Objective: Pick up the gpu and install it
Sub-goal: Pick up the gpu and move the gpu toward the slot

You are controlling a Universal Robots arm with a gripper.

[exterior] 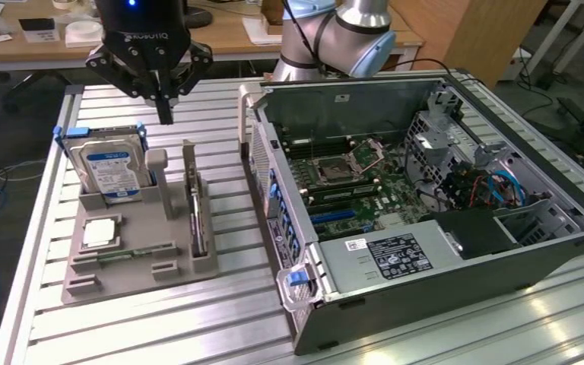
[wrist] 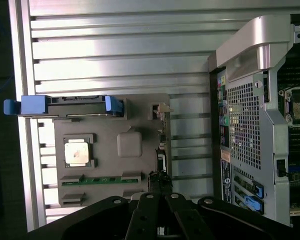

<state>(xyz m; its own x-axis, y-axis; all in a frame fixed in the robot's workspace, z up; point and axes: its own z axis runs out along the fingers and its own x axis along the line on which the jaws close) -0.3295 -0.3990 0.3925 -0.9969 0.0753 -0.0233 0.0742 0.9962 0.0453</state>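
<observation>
The end effector (exterior: pixel 164 114) is seen closed, with nothing held, hung above the desk (exterior: pixel 119 334) at the far end of a gray holder (exterior: pixel 145 220). The gpu (exterior: pixel 197 220) is stood on edge in a slot of that holder, at about 5 o'clock from the end effector in the exterior view and apart from it. A hard drive (exterior: pixel 112 171) is stood at the gpu's 9 o'clock, and an open computer case (exterior: pixel 444 281) is set at its 3 o'clock.
</observation>
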